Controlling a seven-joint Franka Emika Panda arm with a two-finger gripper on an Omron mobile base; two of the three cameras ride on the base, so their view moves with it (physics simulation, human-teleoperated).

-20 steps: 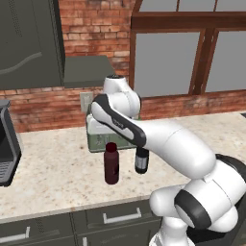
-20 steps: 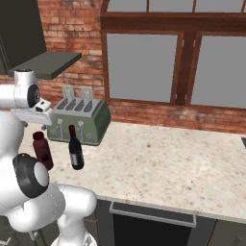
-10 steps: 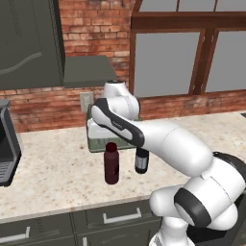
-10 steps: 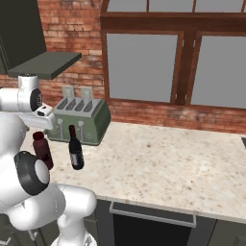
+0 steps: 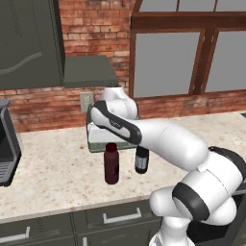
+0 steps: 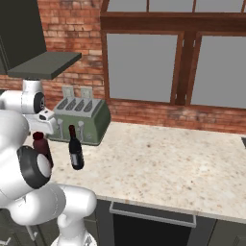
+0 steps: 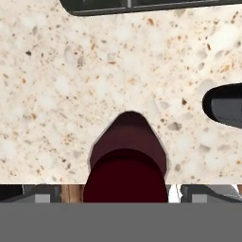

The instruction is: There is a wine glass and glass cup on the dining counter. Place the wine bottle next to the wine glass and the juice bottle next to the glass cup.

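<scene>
- Neither bottle is delivered yet: juice bottle (image 5: 111, 164) and wine bottle (image 6: 75, 148) both stand on the speckled wall counter (image 6: 163, 158) in front of the green toaster (image 6: 81, 120); you've got both placements left.
- Your gripper (image 7: 126, 191) sits right over the juice bottle's cap; can't tell whether the fingers are spread or clamped on it.
- Juice bottle: stout, maroon, wide cap. Wine bottle: near-black, slim neck, red cap, pale label, just beside it.
- Counter: beige stone, matte.
</scene>
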